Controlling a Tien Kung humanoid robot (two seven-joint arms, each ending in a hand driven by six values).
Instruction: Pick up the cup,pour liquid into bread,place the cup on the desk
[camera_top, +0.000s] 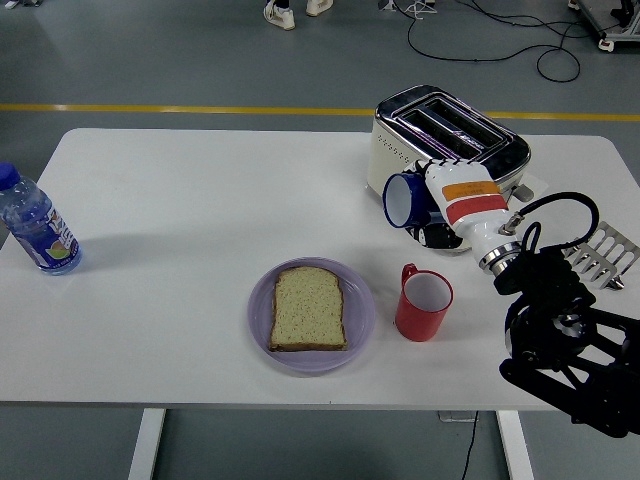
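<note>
My right hand, white with orange and red bands, is shut on a blue cup. It holds the cup on its side in front of the toaster, mouth facing left, above the table. A red mug stands upright on the table below the hand, apart from it. Left of the mug, a slice of bread lies flat on a purple plate. Whether either cup holds liquid does not show.
A cream and chrome toaster stands right behind the hand. A metal toast rack lies at the right edge. A water bottle stands at the far left. The white table ends just below the plate.
</note>
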